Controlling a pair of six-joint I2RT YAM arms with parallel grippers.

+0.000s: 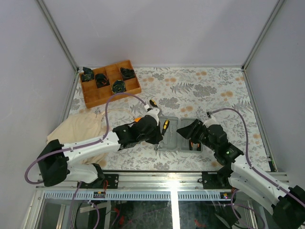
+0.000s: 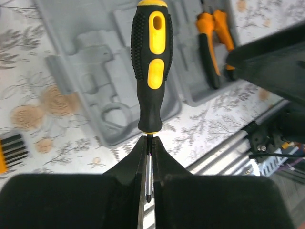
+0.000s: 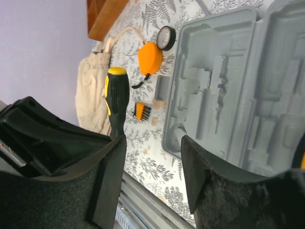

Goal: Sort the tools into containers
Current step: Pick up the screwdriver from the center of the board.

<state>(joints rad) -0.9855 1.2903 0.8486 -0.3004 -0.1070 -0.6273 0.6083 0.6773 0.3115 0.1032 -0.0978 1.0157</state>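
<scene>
The left gripper (image 2: 149, 148) pinches the screwdriver (image 2: 151, 67) by its thin metal end, handle at twelve o'clock over the grey case (image 2: 95, 57), likely to drop it in a slot; at three o'clock the right gripper (image 3: 152, 162) hangs, fingers spread.

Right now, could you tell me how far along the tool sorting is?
Done: the pliers lie in the grey case. In hand: the left end effector grips a screwdriver by its shaft. Left: tape measure, bit holder and black ring on the table.
</scene>
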